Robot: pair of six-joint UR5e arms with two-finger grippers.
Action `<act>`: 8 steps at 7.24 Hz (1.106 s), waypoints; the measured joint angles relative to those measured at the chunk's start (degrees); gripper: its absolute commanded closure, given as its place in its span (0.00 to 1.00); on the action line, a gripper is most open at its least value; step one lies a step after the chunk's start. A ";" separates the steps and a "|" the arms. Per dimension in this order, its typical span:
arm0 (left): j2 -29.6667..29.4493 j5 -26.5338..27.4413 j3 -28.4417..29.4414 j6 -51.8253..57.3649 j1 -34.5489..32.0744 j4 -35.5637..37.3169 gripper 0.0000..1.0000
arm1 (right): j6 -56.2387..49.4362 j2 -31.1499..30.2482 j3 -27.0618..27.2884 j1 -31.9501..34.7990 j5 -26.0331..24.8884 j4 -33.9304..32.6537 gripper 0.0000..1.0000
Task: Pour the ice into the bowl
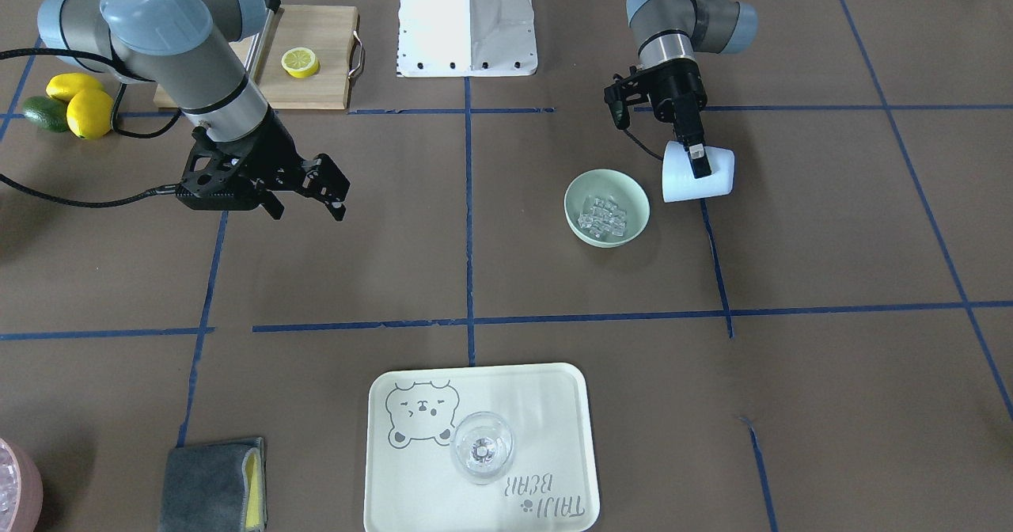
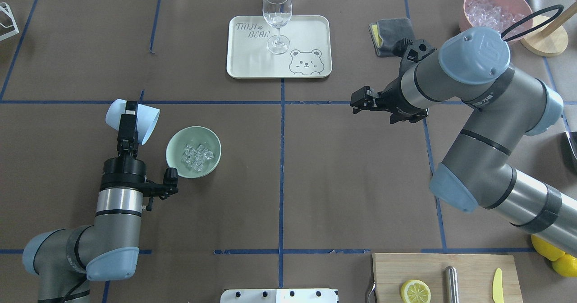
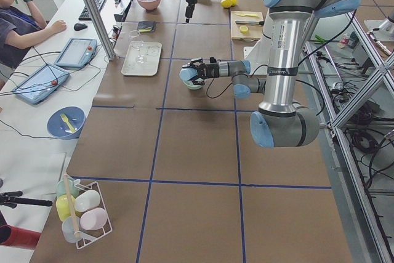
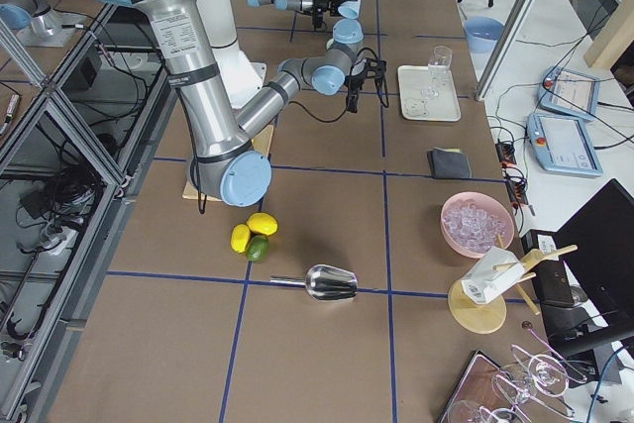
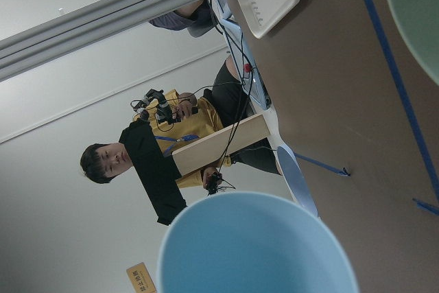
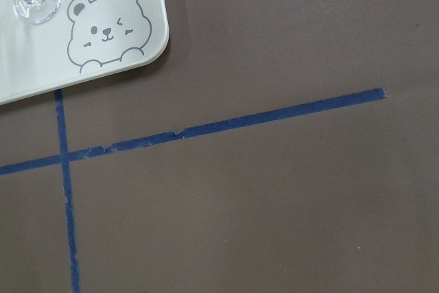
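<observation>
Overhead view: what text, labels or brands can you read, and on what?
"TAIJI BEAR": printed on the cream tray, beside the wine glass.
Lettering on the right arm band: too small to read.
Its joint cap: an emblem, no legible words.

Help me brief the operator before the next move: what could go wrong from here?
1. The left gripper holds the light blue cup on its side close beside the bowl. Righting or lowering the cup could clip the rim and scatter the ice.
2. The cup's mouth seems to lie beside the bowl rather than over it. I cannot see whether any cube is inside, but one could drop onto the table.
</observation>
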 measured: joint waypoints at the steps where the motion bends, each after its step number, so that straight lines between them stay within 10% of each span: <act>1: 1.61 0.05 0.32 -0.11 -0.02 -3.27 1.00 | 0.00 0.09 0.00 -0.02 0.00 -0.06 0.00; 8: 22.05 1.14 6.83 0.49 -0.20 -37.66 1.00 | 0.09 0.37 0.10 -0.06 -0.09 -0.37 0.00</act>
